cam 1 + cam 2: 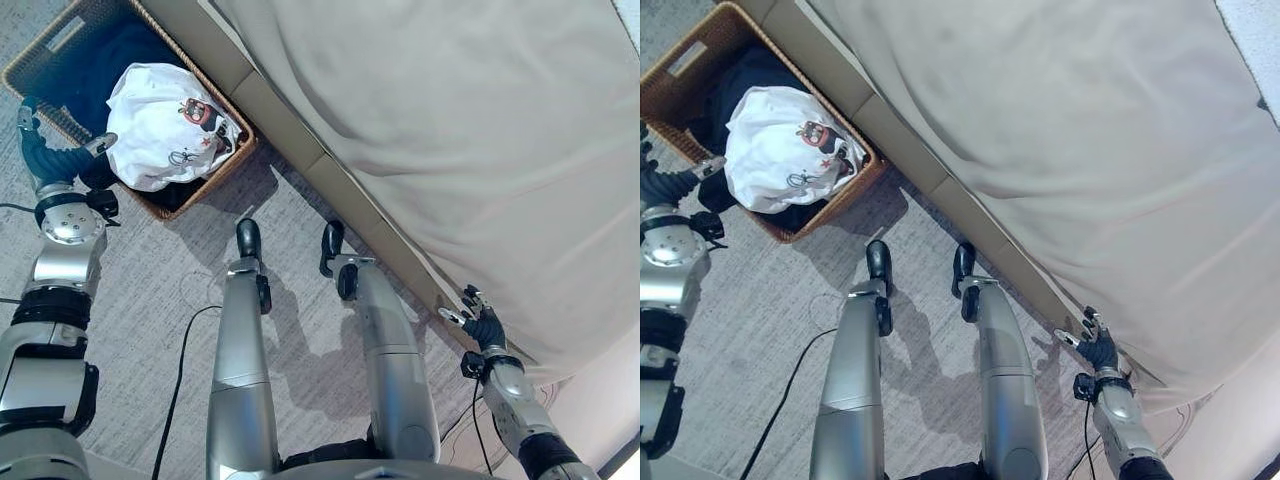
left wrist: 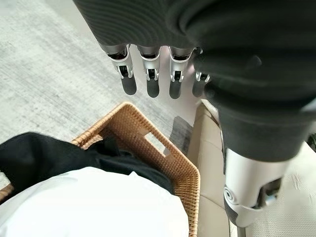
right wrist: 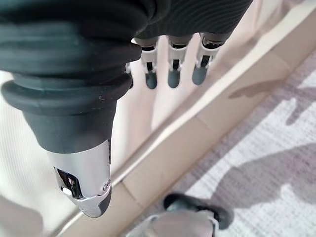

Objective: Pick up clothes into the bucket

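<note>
While the left hand [image 1: 45, 150] is held just beside the near left rim of a woven wicker basket [image 1: 215, 175], nothing is gripped by it: in the left wrist view its fingers [image 2: 150, 81] are seen straight and side by side above the basket's corner, with the thumb set apart from them. The basket is placed on grey carpet [image 1: 170, 300] at the far left, close against the beige base of a bed [image 1: 340, 195]. Inside it, a white garment with a small printed picture [image 1: 165, 125] is bundled on top of dark clothing [image 1: 95, 65], which fills the rest of the basket; the same white bundle and black cloth are shown in the left wrist view, piled up to the rim [image 2: 177, 170]. A slot handle is cut into the basket's far end wall [image 2: 157, 143].

At the near right, the right hand [image 1: 480, 320] is raised beside the bed's edge, where a cream bedcover [image 1: 480, 150] hangs down over the side. In the right wrist view its fingers [image 3: 173, 71] are extended and relaxed, hold nothing, and are kept apart from the cover and the bed base [image 3: 197, 143].
</note>
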Tool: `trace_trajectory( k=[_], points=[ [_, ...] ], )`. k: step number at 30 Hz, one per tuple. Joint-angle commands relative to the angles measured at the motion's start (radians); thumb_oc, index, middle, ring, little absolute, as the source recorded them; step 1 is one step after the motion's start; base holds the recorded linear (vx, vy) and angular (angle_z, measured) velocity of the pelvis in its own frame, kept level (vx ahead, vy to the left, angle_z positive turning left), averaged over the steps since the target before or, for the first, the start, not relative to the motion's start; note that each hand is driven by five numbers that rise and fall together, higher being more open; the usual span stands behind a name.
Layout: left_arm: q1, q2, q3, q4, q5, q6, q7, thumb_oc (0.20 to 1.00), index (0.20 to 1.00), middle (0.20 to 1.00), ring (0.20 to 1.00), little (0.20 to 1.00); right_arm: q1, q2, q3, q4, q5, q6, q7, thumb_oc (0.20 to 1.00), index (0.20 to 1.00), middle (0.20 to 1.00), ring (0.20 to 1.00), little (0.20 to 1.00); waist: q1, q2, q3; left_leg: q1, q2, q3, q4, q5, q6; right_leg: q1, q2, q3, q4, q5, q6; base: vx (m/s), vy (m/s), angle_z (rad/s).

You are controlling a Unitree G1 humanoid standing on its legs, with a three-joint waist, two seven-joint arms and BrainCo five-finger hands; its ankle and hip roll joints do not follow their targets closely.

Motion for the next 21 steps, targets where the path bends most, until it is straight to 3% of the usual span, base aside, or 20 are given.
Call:
trace_trajectory(
  k=[1,4,5,6,7,8,9,10,11,12,16,19,21],
  points=[
    [0.039,0.018,0.056,-0.001,0.061,-0.023,0.007,1.000,1.000,1.000,1.000,1.000,-0.002,-0.040,0.008,-0.003,-0.003,-0.015,0.000,1.000,1.000,1.000,1.000,1.000,0.022,0.006,-0.015,0.149,0.016,-0.003,-0.013,-0.089,0.032,0.112,-0.034,0.060,-0.170,0.097,0.087,-0.01,-0.060,-0.08],
    [0.179,-0.093,0.114,-0.064,-0.030,-0.091,-0.026,1.000,1.000,1.000,1.000,1.000,-0.026,-0.033,0.002,0.035,-0.028,-0.003,-0.005,1.000,1.000,1.000,1.000,1.000,0.049,0.031,-0.015,0.300,0.023,0.005,-0.083,-0.078,0.021,0.247,-0.027,0.062,-0.213,0.097,0.083,0.00,-0.061,-0.10],
    [0.184,-0.095,0.117,-0.068,-0.029,-0.090,-0.026,1.000,1.000,1.000,1.000,1.000,-0.025,-0.034,0.004,0.035,-0.028,-0.003,-0.005,1.000,1.000,1.000,1.000,1.000,0.048,0.031,-0.015,0.305,0.023,0.006,-0.086,-0.077,0.021,0.250,-0.026,0.062,-0.215,0.097,0.083,0.03,-0.038,-0.13],
    [0.249,-0.184,0.148,-0.056,-0.100,-0.123,-0.075,1.000,1.000,1.000,1.000,1.000,-0.043,-0.024,0.005,0.080,-0.067,0.008,-0.012,1.000,1.000,1.000,1.000,1.000,0.059,0.041,-0.015,0.405,0.027,0.015,-0.131,-0.072,0.015,0.341,-0.019,0.065,-0.246,0.093,0.080,0.03,-0.021,-0.11],
    [0.253,-0.185,0.149,-0.056,-0.101,-0.124,-0.076,1.000,1.000,1.000,1.000,1.000,-0.042,-0.025,0.007,0.080,-0.067,0.008,-0.012,1.000,1.000,1.000,1.000,1.000,0.058,0.041,-0.015,0.411,0.027,0.015,-0.135,-0.071,0.015,0.346,-0.019,0.065,-0.249,0.094,0.080,-0.01,-0.041,-0.17],
    [0.301,-0.263,0.167,-0.038,-0.187,-0.157,-0.145,1.000,1.000,1.000,1.000,1.000,-0.053,-0.018,-0.004,0.110,-0.086,0.020,-0.007,1.000,1.000,1.000,1.000,1.000,0.063,0.049,-0.015,0.491,0.022,0.023,-0.195,-0.027,0.015,0.428,-0.018,0.059,-0.303,0.127,0.070,-0.03,-0.022,-0.17],
    [0.302,-0.263,0.167,-0.038,-0.187,-0.158,-0.145,1.000,1.000,1.000,1.000,1.000,-0.052,-0.018,-0.004,0.110,-0.086,0.020,-0.007,1.000,1.000,1.000,1.000,1.000,0.063,0.049,-0.015,0.494,0.022,0.023,-0.197,-0.026,0.015,0.430,-0.018,0.059,-0.305,0.128,0.070,0.03,-0.060,-0.10],
    [0.375,-0.351,0.168,-0.069,-0.241,-0.179,-0.206,1.000,1.000,1.000,1.000,1.000,-0.045,-0.007,-0.019,0.144,-0.108,0.024,-0.005,1.000,1.000,1.000,1.000,1.000,0.070,0.064,-0.015,0.596,0.022,0.025,-0.252,-0.015,0.008,0.532,-0.012,0.060,-0.344,0.130,0.072,0.07,-0.040,0.01],
    [0.376,-0.351,0.168,-0.069,-0.241,-0.179,-0.206,1.000,1.000,1.000,1.000,1.000,-0.044,-0.007,-0.018,0.144,-0.108,0.024,-0.004,1.000,1.000,1.000,1.000,1.000,0.070,0.064,-0.015,0.600,0.022,0.025,-0.256,-0.014,0.008,0.535,-0.012,0.059,-0.347,0.131,0.072,0.16,-0.075,0.03],
    [0.439,-0.424,0.148,-0.078,-0.278,-0.178,-0.275,1.000,1.000,1.000,1.000,1.000,-0.039,0.004,-0.037,0.190,-0.135,0.037,0.004,1.000,1.000,1.000,1.000,1.000,0.075,0.084,-0.043,0.692,0.022,0.021,-0.322,0.004,0.000,0.628,-0.007,0.049,-0.392,0.132,0.074,0.10,-0.037,-0.01],
    [0.504,-0.475,0.140,-0.091,-0.299,-0.169,-0.330,1.000,1.000,1.000,1.000,1.000,-0.013,0.007,-0.052,0.221,-0.168,0.051,0.015,1.000,1.000,1.000,1.000,1.000,0.077,0.101,-0.098,0.778,0.021,0.021,-0.407,0.032,-0.009,0.713,0.000,0.038,-0.450,0.140,0.077,0.16,-0.049,0.03],
    [0.624,-0.540,0.126,-0.039,-0.259,-0.129,-0.425,1.000,1.000,1.000,1.000,1.000,0.046,0.025,-0.077,0.295,-0.247,0.084,0.039,1.000,1.000,1.000,1.000,1.000,0.083,0.136,-0.225,0.938,0.022,0.020,-0.549,0.074,-0.026,0.872,0.027,0.012,-0.566,0.142,0.081,0.18,-0.080,0.11],
    [0.643,-0.557,0.122,-0.004,-0.250,-0.113,-0.442,1.000,1.000,1.000,1.000,1.000,0.056,0.030,-0.082,0.300,-0.254,0.091,0.046,1.000,1.000,1.000,1.000,1.000,0.086,0.141,-0.248,0.967,0.027,0.021,-0.574,0.081,-0.029,0.904,0.033,0.005,-0.590,0.143,0.080,0.10,-0.044,0.14]
  ],
)
